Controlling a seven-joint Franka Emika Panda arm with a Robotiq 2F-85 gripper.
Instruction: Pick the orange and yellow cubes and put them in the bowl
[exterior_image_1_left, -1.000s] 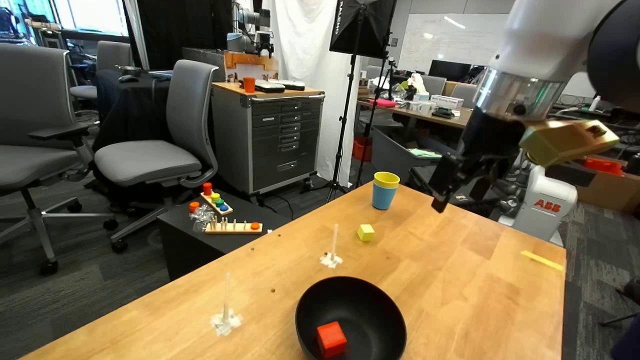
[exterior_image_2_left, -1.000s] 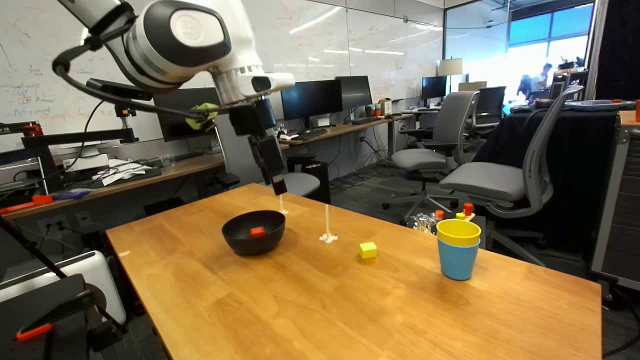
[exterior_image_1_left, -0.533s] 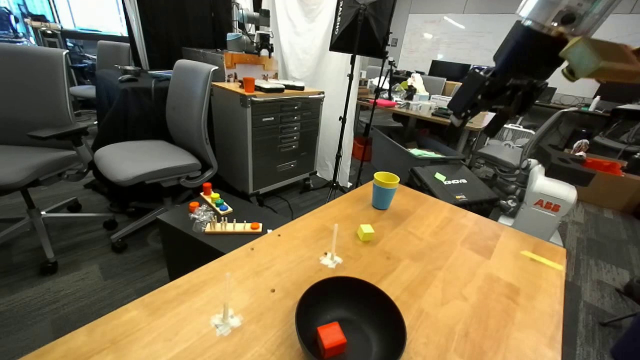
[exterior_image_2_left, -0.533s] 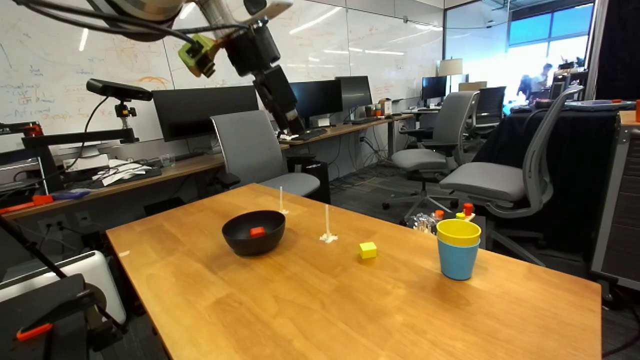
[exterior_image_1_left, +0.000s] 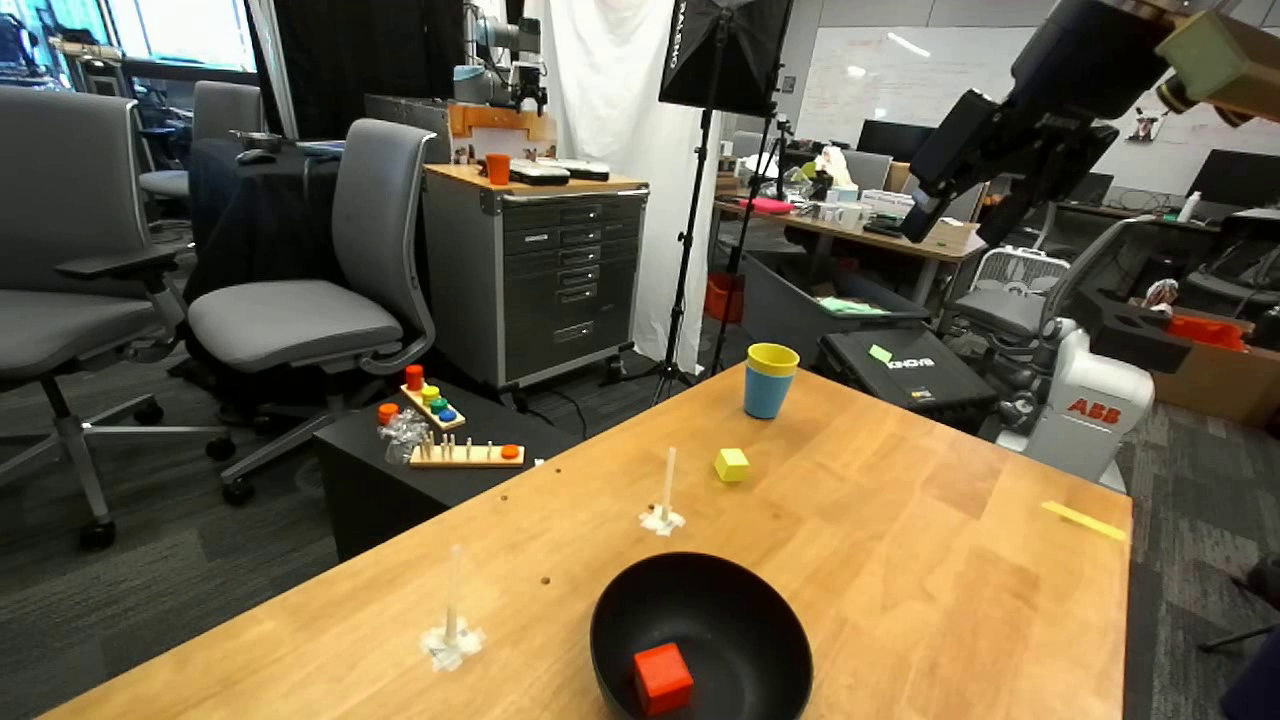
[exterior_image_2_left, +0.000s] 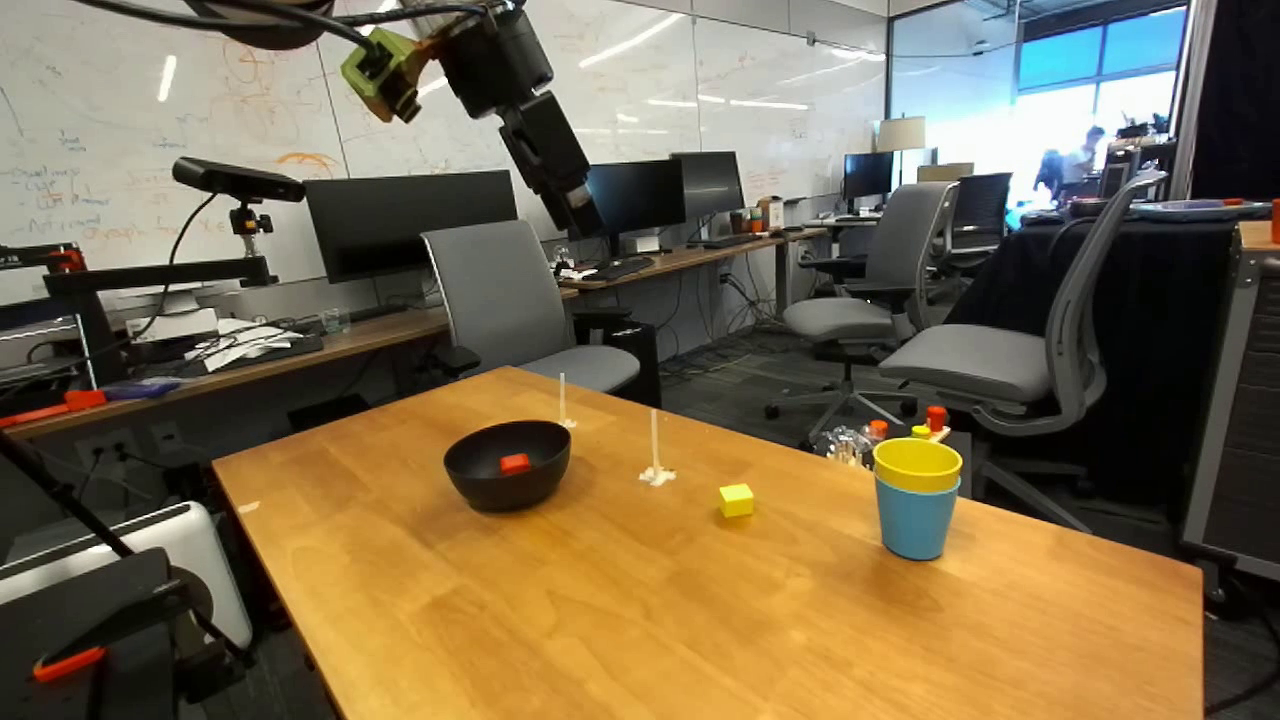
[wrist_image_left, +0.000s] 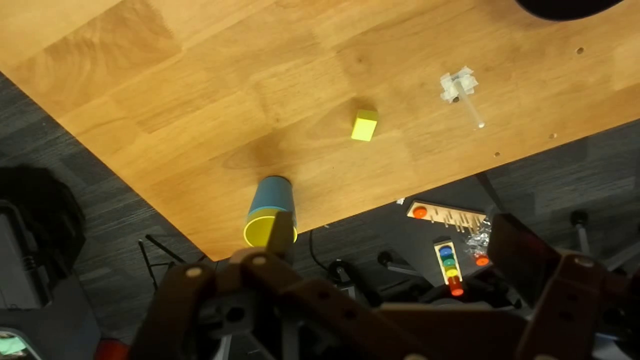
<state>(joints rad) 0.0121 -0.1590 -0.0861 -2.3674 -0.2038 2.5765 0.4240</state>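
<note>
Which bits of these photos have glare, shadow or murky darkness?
In an exterior view, glare streaks on the whiteboard and a washed-out window; in the wrist view, the gripper looks very dark, and a soft shadow falls beside the yellow cube.

In an exterior view the angular black claw (exterior_image_2_left: 580, 212) hangs tilted, higher than the tan wooden tabletop (exterior_image_2_left: 620, 610). Below it, leftward, a round black bowl (exterior_image_2_left: 500, 497) holds an orange-red cube (exterior_image_2_left: 515, 463); below, rightward, sit a bright yellow cube (exterior_image_2_left: 736, 500) and, farther right, stacked yellow and blue cups (exterior_image_2_left: 916, 505).
</note>
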